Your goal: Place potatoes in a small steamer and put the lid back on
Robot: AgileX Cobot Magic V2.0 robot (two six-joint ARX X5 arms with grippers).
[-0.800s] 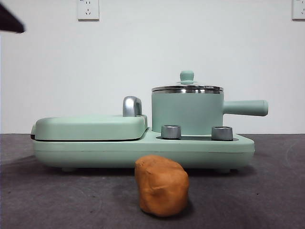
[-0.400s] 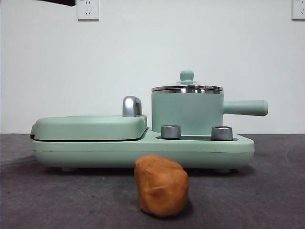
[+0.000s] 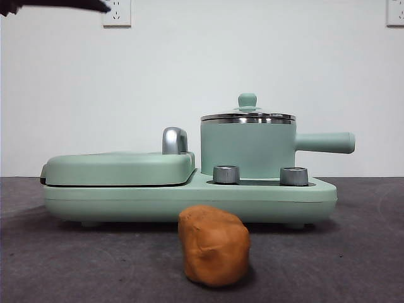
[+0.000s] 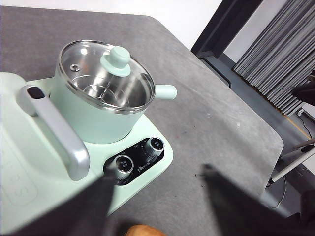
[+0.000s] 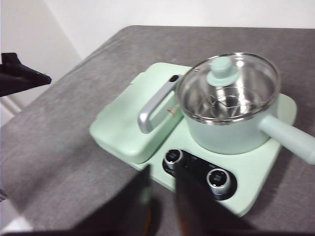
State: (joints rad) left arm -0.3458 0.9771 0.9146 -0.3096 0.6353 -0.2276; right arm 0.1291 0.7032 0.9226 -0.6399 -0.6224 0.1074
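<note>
Mint-green cooker base sits on the grey table, small steamer on it, lid on. An orange lump lies in front. Left gripper spread wide, right gripper narrowly parted, both aloft.

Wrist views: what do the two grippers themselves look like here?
Both are plain black. The left gripper shows two broad, dark, blurred jaws with no markings or cables visible. The right gripper shows two narrower black jaws, also blurred. In the front view only a thin black tip shows at the top corner; which arm it is cannot be told.
</note>
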